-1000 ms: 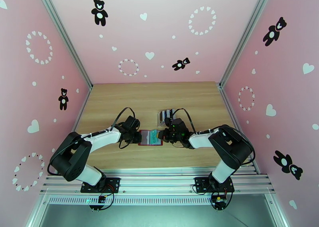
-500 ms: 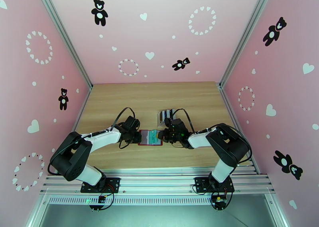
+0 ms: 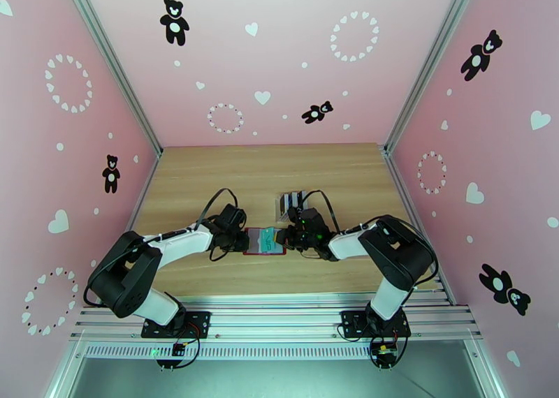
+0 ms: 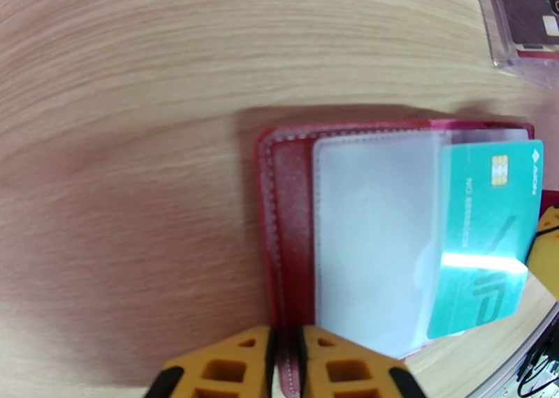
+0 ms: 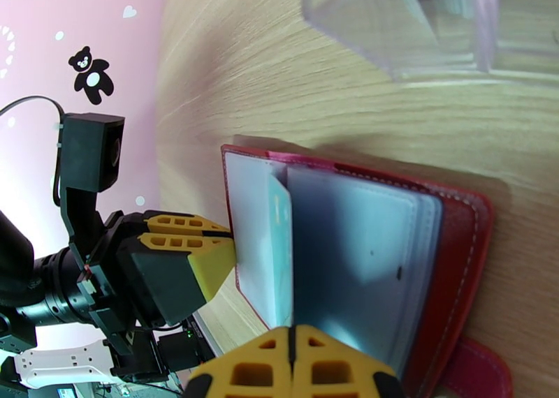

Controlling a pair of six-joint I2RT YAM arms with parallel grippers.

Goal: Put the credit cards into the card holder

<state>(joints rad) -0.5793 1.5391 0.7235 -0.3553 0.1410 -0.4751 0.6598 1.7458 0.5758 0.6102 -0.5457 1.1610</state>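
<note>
No visible change: left fingers (image 4: 230, 364) clamp card holder (image 4: 286, 183); right fingers (image 5: 244, 371) together; teal card (image 4: 482, 239) remains half-inserted, 3 o'clock side.

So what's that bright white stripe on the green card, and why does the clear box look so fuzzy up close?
Left wrist view: the stripe is glare, a light reflecting off the glossy teal card; the print around it is readable. Right wrist view: the clear rack is out of focus, while the card holder looks sharper. Top external view: even light, soft shadows, straight lines splayed by a wide lens.
</note>
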